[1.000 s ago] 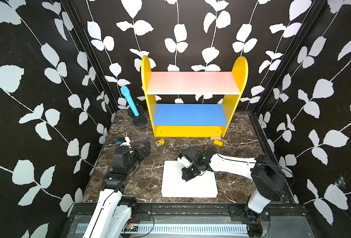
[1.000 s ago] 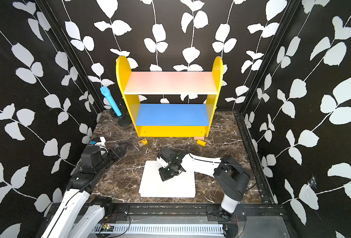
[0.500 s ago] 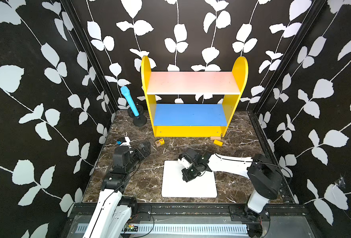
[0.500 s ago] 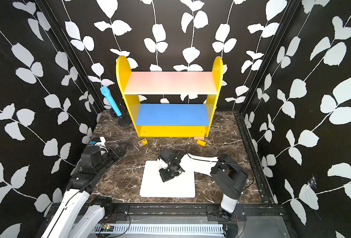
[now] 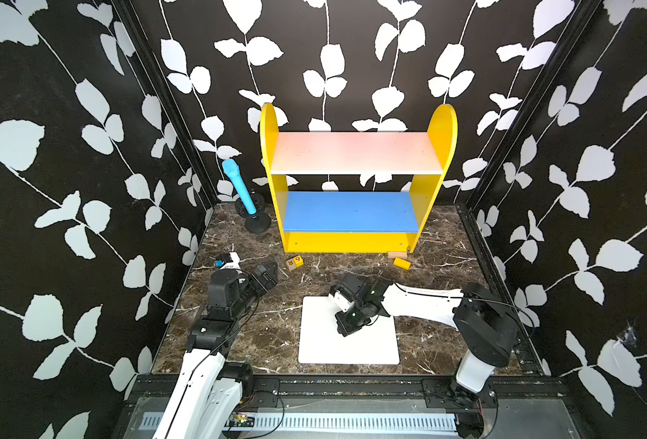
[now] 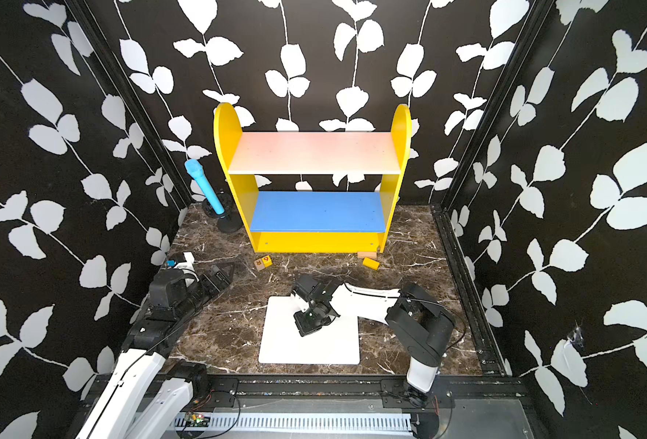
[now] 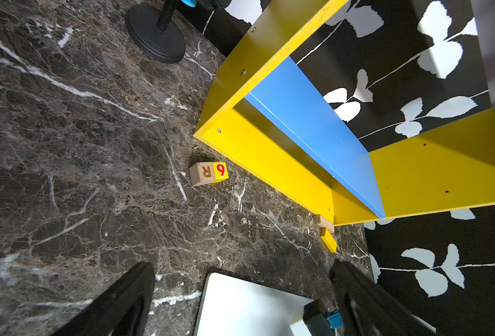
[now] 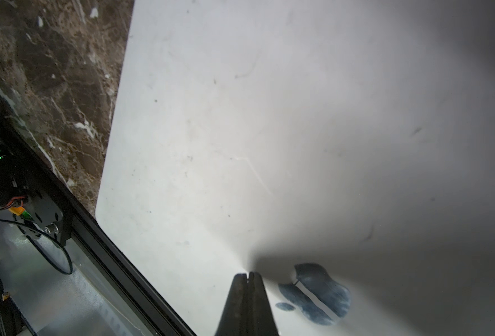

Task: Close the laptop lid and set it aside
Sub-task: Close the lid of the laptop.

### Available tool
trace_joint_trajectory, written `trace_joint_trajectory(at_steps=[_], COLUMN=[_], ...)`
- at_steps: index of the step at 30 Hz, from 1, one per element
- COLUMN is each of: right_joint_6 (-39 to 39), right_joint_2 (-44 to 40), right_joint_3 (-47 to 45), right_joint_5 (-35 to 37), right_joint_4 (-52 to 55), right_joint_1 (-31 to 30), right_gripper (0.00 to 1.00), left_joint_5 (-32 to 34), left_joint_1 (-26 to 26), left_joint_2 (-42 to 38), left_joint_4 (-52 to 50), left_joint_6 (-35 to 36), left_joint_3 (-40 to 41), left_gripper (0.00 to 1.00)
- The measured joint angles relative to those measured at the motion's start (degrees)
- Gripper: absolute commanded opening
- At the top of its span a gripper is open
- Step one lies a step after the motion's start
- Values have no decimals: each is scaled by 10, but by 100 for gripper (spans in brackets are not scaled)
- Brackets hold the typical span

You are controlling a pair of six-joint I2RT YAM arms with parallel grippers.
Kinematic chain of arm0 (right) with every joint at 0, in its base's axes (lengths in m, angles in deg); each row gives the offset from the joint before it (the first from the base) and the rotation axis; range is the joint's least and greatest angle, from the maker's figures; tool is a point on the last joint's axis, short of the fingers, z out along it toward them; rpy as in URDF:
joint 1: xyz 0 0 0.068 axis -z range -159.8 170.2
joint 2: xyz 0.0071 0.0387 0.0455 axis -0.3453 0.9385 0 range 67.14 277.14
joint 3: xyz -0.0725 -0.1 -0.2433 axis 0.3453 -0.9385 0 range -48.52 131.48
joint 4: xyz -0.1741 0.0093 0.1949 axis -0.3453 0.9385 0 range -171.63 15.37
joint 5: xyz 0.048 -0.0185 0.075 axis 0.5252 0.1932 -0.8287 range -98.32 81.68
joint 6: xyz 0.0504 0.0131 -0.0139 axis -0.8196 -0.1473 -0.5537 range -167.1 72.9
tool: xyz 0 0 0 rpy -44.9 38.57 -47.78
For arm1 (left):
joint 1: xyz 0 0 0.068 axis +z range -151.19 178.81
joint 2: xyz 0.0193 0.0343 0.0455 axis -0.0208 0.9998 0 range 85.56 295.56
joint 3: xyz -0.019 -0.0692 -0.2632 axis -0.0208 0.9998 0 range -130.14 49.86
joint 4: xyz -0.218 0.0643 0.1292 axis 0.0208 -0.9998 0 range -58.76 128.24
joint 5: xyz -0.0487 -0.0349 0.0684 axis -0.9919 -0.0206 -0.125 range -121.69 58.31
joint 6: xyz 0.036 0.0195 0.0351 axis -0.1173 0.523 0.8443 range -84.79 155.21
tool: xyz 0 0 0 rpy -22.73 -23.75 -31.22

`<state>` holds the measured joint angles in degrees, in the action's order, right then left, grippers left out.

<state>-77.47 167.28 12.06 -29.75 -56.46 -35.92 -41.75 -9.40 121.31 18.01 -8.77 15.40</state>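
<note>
The laptop lies flat near the table's front edge, in the middle. Its silver-white lid is down, with the dark apple logo facing up. My right gripper is shut with nothing between its fingers. Its tips rest on the lid right beside the logo. My left gripper stands open over bare marble at the left. It is apart from the laptop, and a corner of the laptop shows between its fingers.
A yellow shelf unit with a blue lower board and a pale top board stands at the back. A blue microphone on a black stand is to its left. A lettered block, a small yellow block and a wooden block lie in front of the shelf.
The right arm's elbow has shifted slightly to the left. Its shut tips stay on the lid, which has gone down the last bit under them, and the left arm has not moved.
</note>
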Motion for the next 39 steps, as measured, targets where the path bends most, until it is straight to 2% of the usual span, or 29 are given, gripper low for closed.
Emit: trace_joint_trajectory(at_steps=[13, 23, 28, 33, 39], right_joint_6=[0, 0, -2, -9, -10], right_joint_2=[-11, -91, -150, -217, -305], right_joint_3=[-12, -43, -93, -159, -210], right_joint_5=[19, 64, 77, 89, 99], right_joint_4=[1, -4, -25, -54, -64], right_joint_1=[0, 0, 12, 39, 67], right_gripper=[0, 1, 11, 28, 42], left_joint_5=[0, -12, -22, -33, -48], left_joint_1=[0, 0, 0, 0, -1], left_joint_2=[-2, -11, -12, -11, -10], left_joint_4=[0, -1, -3, -5, -9], left_joint_6=[0, 0, 0, 0, 0], left_joint_3=[0, 6, 11, 28, 58], left_gripper=[97, 97, 97, 97, 98])
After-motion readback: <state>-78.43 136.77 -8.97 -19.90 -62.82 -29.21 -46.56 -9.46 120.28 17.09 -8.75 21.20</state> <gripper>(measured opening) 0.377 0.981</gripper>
